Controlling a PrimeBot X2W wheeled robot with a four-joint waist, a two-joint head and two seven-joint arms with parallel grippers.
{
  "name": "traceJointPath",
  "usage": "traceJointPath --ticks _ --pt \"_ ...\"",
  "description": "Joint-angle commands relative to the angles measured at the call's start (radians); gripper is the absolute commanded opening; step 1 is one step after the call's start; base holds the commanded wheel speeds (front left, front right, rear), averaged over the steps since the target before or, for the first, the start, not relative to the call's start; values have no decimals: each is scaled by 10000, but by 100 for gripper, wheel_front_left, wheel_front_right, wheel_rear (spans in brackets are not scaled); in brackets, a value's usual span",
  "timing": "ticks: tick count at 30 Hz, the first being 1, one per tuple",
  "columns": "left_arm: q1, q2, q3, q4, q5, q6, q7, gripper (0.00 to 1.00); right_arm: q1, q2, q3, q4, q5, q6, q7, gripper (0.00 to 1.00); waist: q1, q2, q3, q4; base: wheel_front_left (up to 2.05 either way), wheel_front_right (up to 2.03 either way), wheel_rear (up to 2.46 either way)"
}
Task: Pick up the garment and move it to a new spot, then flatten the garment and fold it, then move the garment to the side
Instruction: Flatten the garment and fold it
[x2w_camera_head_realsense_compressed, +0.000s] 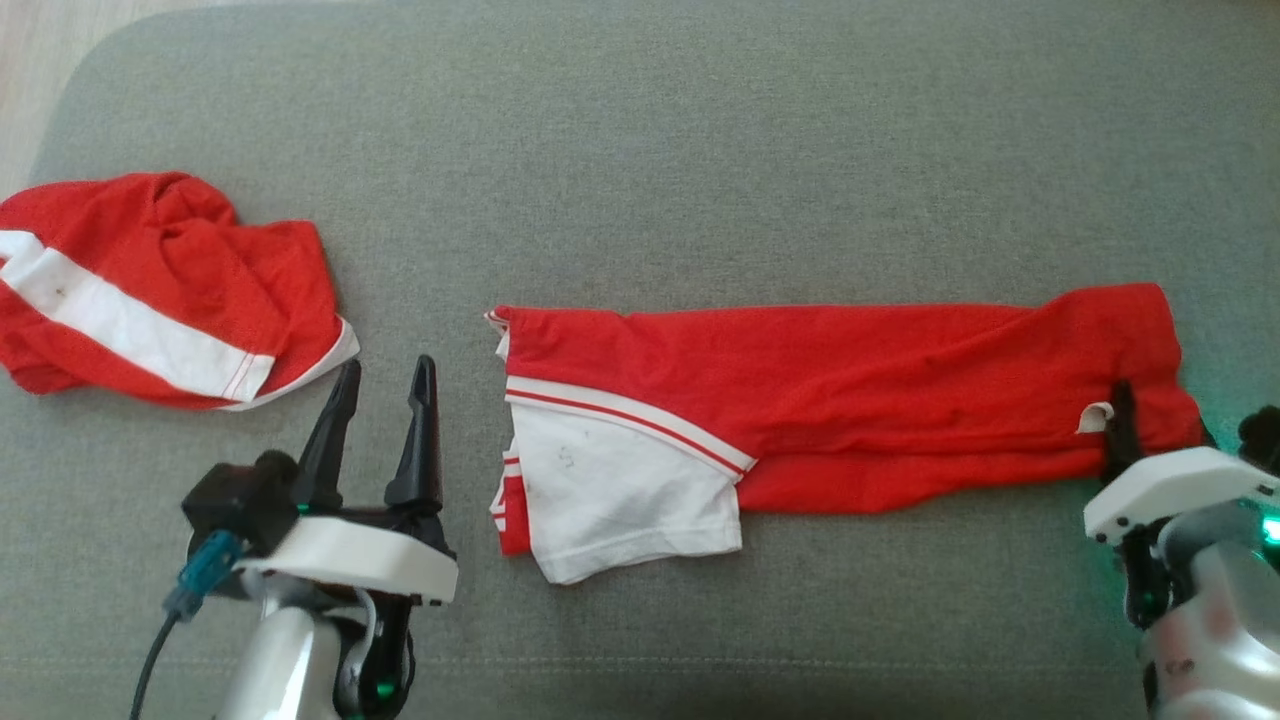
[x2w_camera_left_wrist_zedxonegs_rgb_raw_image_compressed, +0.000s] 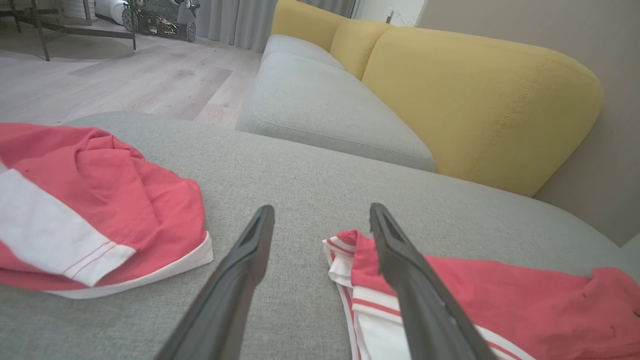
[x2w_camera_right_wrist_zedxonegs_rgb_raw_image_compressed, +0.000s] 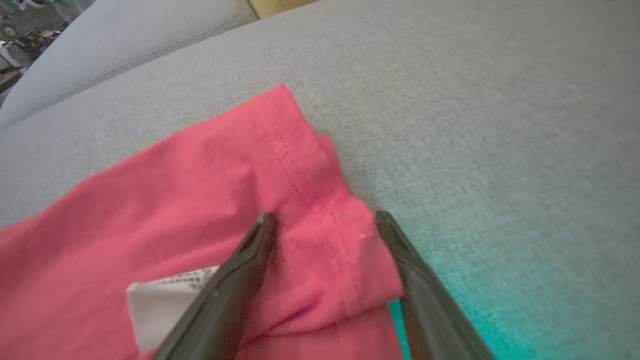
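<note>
The right end of the red shirt (x2w_camera_head_realsense_compressed: 850, 400) goes under the robot's white wrist in the head view, so that corner is hidden there. The right wrist view shows the corner up close. The right claw (x2w_camera_right_wrist_zedxonegs_rgb_raw_image_compressed: 325, 216) has its two dark fingers spread wide, one on each side of the stitched hem. I cannot tell if the fingers touch the cloth. A small white label (x2w_camera_right_wrist_zedxonegs_rgb_raw_image_compressed: 160, 300) sticks out by one finger, and part of it is behind that finger. The print on it is too blurry to read. A green glow falls on the grey sofa seat (x2w_camera_head_realsense_compressed: 700, 150) next to this claw.

Another red and white shirt (x2w_camera_head_realsense_compressed: 150, 280) lies in a bunched heap far to the left. The edge of the head view cuts it off.

The red shirt lies in the middle of the grey seat. It is folded into one long flat strip that runs left to right. It has soft wrinkles. At its left end a white sleeve (x2w_camera_head_realsense_compressed: 620, 490) with thin red stripes sticks out toward the robot. The sleeve has small grey marks, too faint to make out.

The left claw (x2w_camera_head_realsense_compressed: 388, 365) is wide open and holds nothing. It sits between the two shirts, just beside the striped end.
</note>
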Motion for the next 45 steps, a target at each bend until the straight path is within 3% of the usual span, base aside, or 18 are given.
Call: traceJointPath --ticks 1,4,6,7,18,23,29,36,45 --pt "-479 25 301 -289 16 54 -120 100 -259 20 345 -52 166 -7 83 100 0 0 -2 -3 0 0 0" --pt "-483 25 298 -287 7 79 -120 100 -350 47 818 97 505 -7 217 100 0 0 -30 -22 0 0 0" --pt "-484 25 308 -289 -2 102 -120 100 -402 71 1038 83 879 -7 241 4 0 0 -66 -42 0 0 0" --pt "-481 25 319 -293 -6 114 -120 100 -417 47 1144 50 1044 -7 232 0 0 0 -84 -55 0 0 0" --pt "-402 24 407 -345 -86 183 -120 100 -450 -885 1256 -1 1739 -7 -203 0 0 0 -330 -167 0 0 0" --pt "-360 24 403 -367 -127 185 -120 100 -574 -1569 633 365 1354 -7 -435 0 0 0 -441 -185 0 0 0" --pt "-288 24 411 -385 -204 198 -120 100 -1077 -2189 -934 983 299 -7 -783 0 0 0 -585 -207 0 0 0" --pt "-131 24 412 -330 -336 212 -120 100 -1581 -1552 -1369 938 -446 -7 -751 0 0 0 -878 -246 0 0 0" --pt "164 24 471 -285 -450 228 -120 100 -1533 224 271 -882 -10 -7 -34 0 0 0 -1497 -365 0 0 0"
